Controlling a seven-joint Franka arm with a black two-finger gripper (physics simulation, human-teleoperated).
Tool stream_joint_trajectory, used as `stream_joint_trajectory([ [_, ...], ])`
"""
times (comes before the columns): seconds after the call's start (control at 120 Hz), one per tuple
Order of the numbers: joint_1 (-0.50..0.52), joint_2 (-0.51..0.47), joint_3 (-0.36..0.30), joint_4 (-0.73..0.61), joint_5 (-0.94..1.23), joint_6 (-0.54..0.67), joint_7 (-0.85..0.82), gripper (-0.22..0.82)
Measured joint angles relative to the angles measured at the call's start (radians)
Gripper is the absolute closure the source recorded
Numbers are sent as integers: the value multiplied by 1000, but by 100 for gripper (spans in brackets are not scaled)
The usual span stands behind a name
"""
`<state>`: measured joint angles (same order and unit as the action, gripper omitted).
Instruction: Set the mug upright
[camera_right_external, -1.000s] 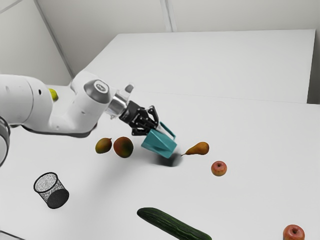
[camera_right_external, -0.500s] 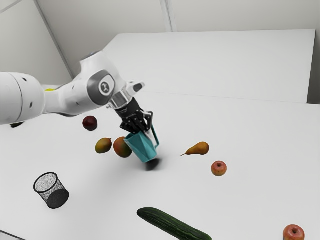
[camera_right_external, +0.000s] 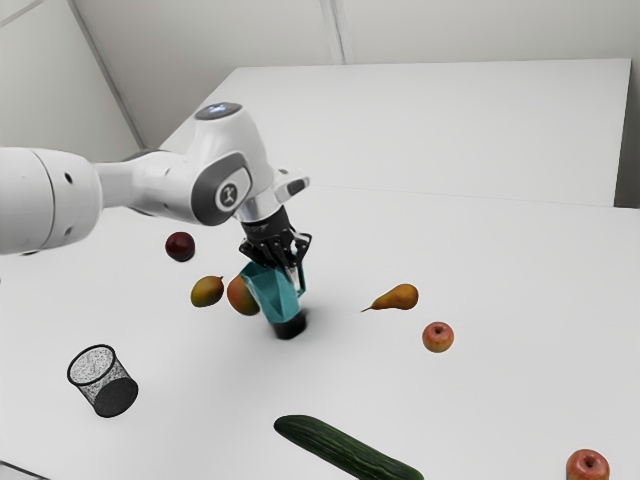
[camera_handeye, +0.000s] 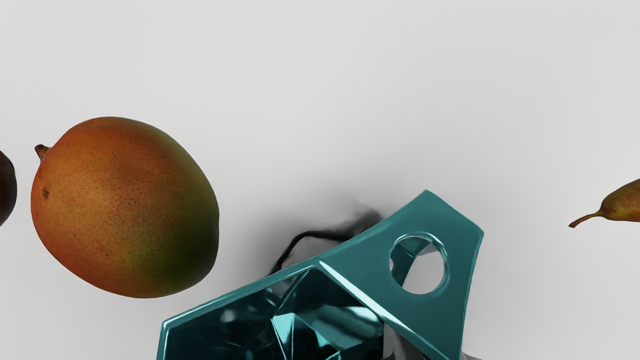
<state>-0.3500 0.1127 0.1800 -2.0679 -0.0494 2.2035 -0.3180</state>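
The end effector (camera_right_external: 292, 272) is closed on the mug (camera_right_external: 278, 293) at its handle side, though I cannot tell how narrow the gap is, and the mug hangs beneath it over the tabletop (camera_right_external: 200, 400), mouth upward, leaning, foot toward the exterior view's right! Whether that foot touches down, I can't tell. Here's the danger: let go at this lean and it could roll straight back onto its side. Press down too hard on the foot's edge and the handle (camera_handeye: 455, 240) might twist in the grip. And watch the red-green mango (camera_right_external: 240, 295), near the mug: a wide swing as it straightens could knock it. Now the count, as far as I can make out: 1 mug, 2 mangoes with the yellowish mango (camera_right_external: 207, 291), 1 dark red fruit (camera_right_external: 180, 246), 1 pear (camera_right_external: 400, 297), 2 apples, the nearer-to-pear apple (camera_right_external: 437, 337) and the far apple (camera_right_external: 588, 466), 1 cucumber (camera_right_external: 345, 450), 1 mesh cup (camera_right_external: 92, 385)!
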Motion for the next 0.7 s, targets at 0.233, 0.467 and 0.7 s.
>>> stream_joint_trajectory([
  [0.233,-29,9,9,-1,57,30,-62,79],
  [0.467,-47,20,15,-23,111,85,-101,79],
  [0.7,-58,43,21,-39,134,159,-117,79],
])
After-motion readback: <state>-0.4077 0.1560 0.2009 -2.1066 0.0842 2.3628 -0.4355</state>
